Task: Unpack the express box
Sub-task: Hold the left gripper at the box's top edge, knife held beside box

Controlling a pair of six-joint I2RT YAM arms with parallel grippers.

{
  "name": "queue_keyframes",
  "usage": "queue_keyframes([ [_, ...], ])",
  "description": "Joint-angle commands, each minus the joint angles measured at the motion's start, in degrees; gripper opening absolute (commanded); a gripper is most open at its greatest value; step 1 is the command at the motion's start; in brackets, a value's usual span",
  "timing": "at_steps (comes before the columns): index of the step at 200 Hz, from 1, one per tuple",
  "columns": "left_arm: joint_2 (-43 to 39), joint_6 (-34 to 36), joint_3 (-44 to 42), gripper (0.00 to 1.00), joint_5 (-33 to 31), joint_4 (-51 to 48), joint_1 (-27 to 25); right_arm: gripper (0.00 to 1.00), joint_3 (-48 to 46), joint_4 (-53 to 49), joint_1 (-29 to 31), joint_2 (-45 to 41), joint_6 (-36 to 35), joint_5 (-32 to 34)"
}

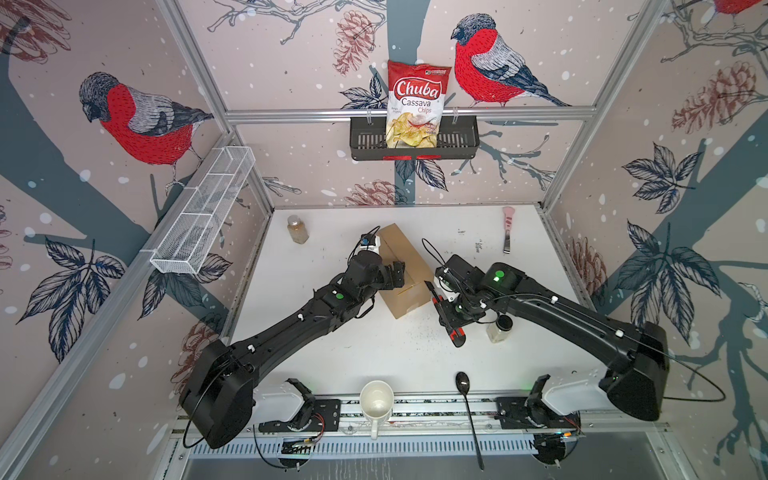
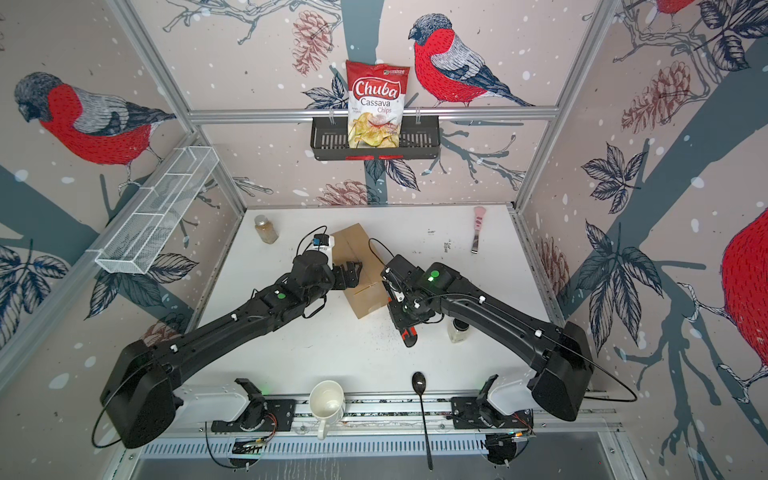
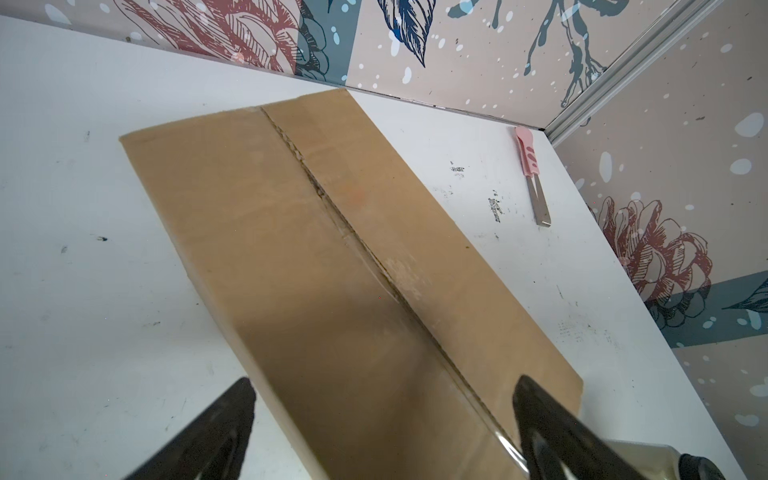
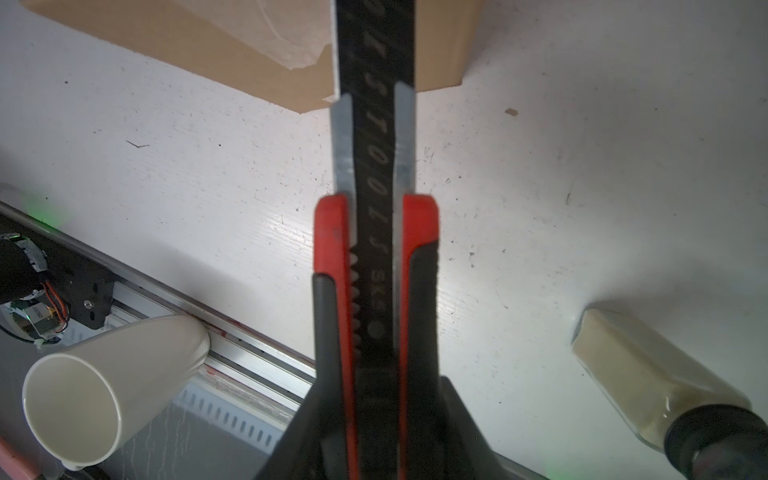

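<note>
- Right gripper (image 4: 376,415) is clamped on a red-and-black box cutter (image 4: 376,249). Its blade reaches the near corner of the cardboard box (image 1: 405,257); I cannot tell whether they touch.
- Left gripper (image 3: 384,379) is spread wide above the box top, holding nothing.
- Box lies slantwise mid-table between the two arms, flaps shut, with a taped seam along its top.
- Bare white table (image 1: 353,353) runs from the box to the front edge, where a mug (image 1: 376,401) and a black spoon (image 1: 470,419) sit.
- Capped bottle (image 1: 498,328) of pale powder sits just beside the right gripper; a jar (image 1: 298,229) of brown stuff sits at the back left.
- Black wall basket (image 1: 365,145) holds a chips bag (image 1: 415,104).
</note>
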Motion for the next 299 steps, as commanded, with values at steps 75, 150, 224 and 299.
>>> queue_keyframes([
  [75, 0.4, -0.8, -0.8, 0.96, 2.0, 3.3, 0.2, 0.06, 1.0, -0.9, 0.2, 1.3, 0.0, 0.6],
  [150, 1.0, -1.5, -0.9, 0.96, 2.7, 4.1, 0.2, 0.06, 1.4, -1.4, 0.8, 1.4, 0.3, 0.6],
  [224, 1.2, -1.6, -0.9, 0.96, 3.0, 4.5, 0.2, 0.06, 1.0, -1.5, 1.3, 1.1, 0.7, 0.8],
  [299, 1.4, -1.7, -0.9, 0.96, 3.1, 4.7, 0.2, 0.06, 0.7, -1.6, 1.2, 0.8, 0.9, 1.1],
])
